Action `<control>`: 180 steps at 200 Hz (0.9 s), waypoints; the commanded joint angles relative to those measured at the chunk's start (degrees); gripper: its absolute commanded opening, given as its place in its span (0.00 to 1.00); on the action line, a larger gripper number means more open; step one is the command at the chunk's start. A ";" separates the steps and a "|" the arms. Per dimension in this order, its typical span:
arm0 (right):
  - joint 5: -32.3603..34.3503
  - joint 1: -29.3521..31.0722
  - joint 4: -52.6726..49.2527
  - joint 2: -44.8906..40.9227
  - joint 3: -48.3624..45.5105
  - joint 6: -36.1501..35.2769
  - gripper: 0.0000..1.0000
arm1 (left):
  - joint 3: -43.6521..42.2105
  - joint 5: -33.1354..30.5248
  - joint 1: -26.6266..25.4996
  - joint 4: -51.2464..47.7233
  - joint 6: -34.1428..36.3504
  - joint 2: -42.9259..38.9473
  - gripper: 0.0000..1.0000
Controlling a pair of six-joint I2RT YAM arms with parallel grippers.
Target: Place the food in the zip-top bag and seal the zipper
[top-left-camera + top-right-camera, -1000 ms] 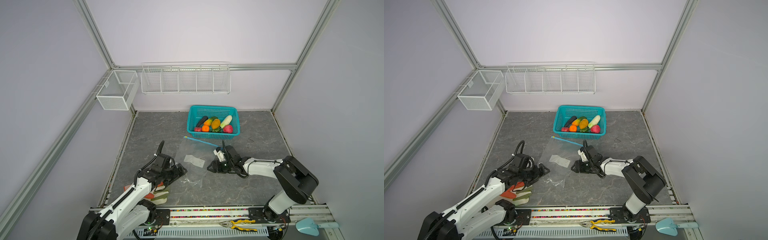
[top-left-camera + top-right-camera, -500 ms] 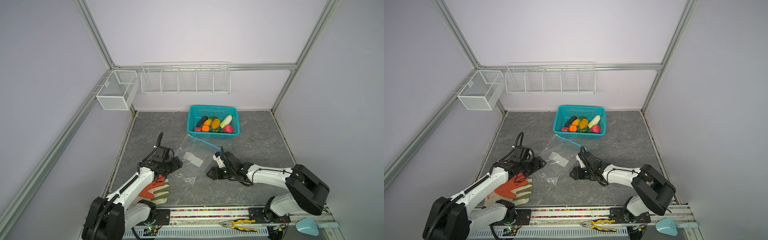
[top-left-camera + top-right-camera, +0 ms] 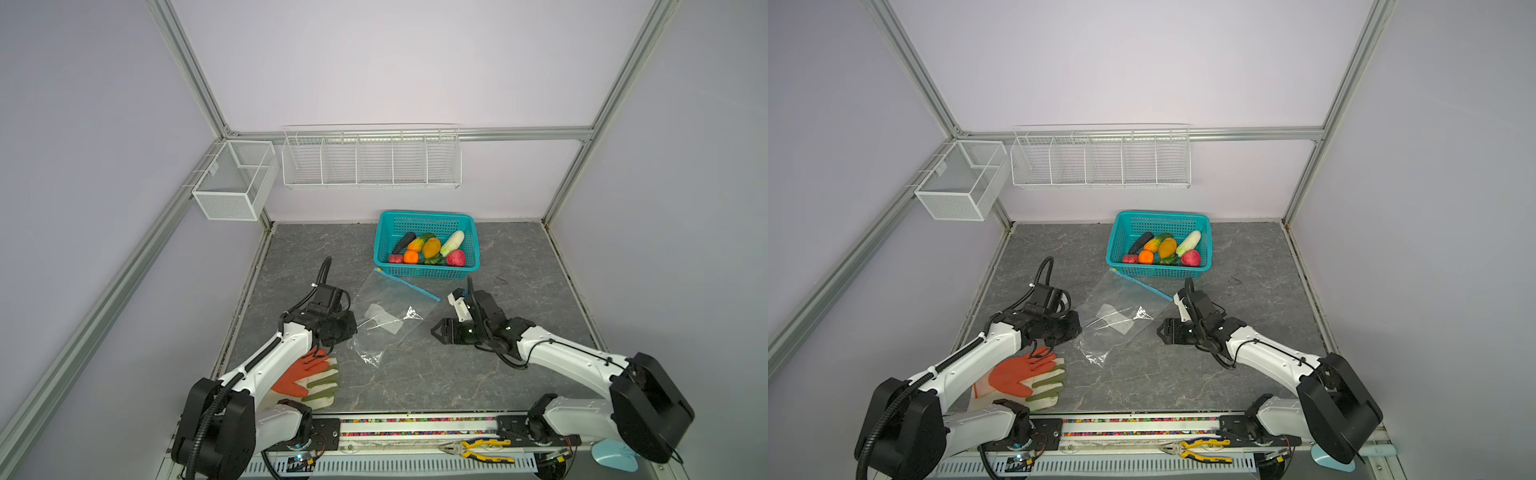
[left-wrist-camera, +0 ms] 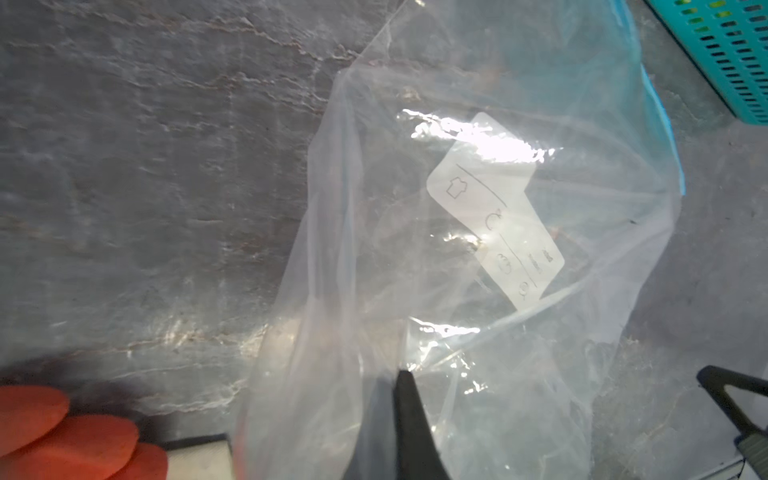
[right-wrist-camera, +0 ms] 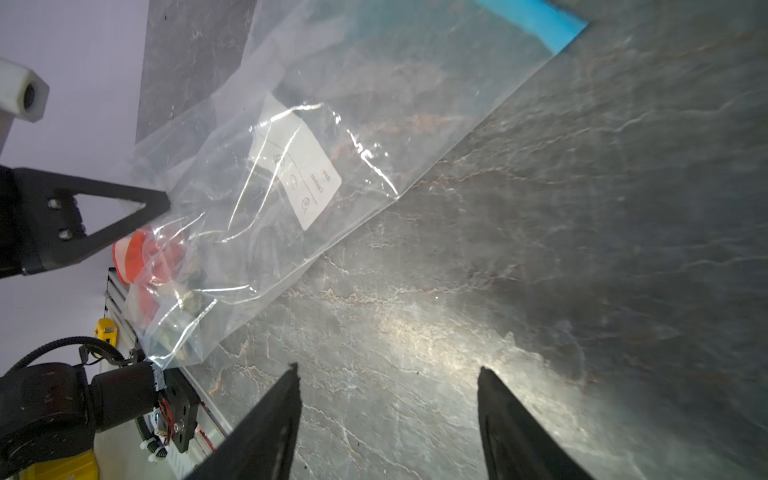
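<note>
The clear zip-top bag (image 3: 390, 316) (image 3: 1121, 316) lies crumpled on the grey table, white label up. Its light-blue zipper (image 3: 409, 284) (image 3: 1142, 282) runs along the edge next to the basket. The food (image 3: 432, 247) (image 3: 1167, 247) is piled in the teal basket (image 3: 428, 272) (image 3: 1158, 272). My left gripper (image 3: 354, 328) (image 3: 1079, 330) (image 4: 395, 376) is shut on the bag's left edge, and plastic (image 4: 457, 257) drapes over one finger. To the right of the bag (image 5: 291, 174), my right gripper (image 3: 446, 318) (image 3: 1169, 320) (image 5: 388, 370) stands open over bare table, holding nothing.
Orange-and-green gloves (image 3: 309, 376) (image 3: 1021, 376) (image 4: 62, 428) lie at the front left under my left arm. Yellow pliers (image 3: 478, 449) rest on the front rail. White wire racks (image 3: 370, 160) hang on the back wall, and a wire box (image 3: 232, 183) hangs at the left.
My left gripper has closed on the bag's left edge, and the bag has bunched up there. My right gripper has opened wider and drawn slightly right, off the bag.
</note>
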 commanded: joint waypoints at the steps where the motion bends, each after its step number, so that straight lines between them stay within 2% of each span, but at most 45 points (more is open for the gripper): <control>1: 0.15 -2.37 -4.95 -2.55 1.48 -3.61 0.71 | -1.07 1.20 -3.75 -1.15 1.08 -4.39 0.00; 42: -1.41 -7.33 -6.77 -2.47 2.56 -6.07 0.73 | -2.53 1.01 -9.17 -2.02 0.76 -8.59 0.00; 75: -3.30 -10.70 -6.54 0.18 3.57 -7.19 0.75 | -1.65 -0.70 -14.10 -3.15 1.05 -7.04 0.00; 96: -5.00 -11.71 -4.40 3.43 4.29 -7.12 0.75 | -1.07 -2.07 -14.52 -3.12 2.03 -5.25 0.00; 129: -6.56 -12.64 -3.85 10.10 6.77 -8.58 0.76 | 1.46 -10.87 -14.50 -4.02 3.75 -0.77 0.00; 161: -9.05 -12.79 -3.11 13.51 6.44 -8.64 0.76 | 8.01 -19.98 -14.37 -6.93 3.97 4.54 0.12; 180: -9.97 -12.78 -2.58 14.75 5.68 -8.77 0.75 | 11.75 -22.30 -13.95 -6.70 6.06 6.43 0.19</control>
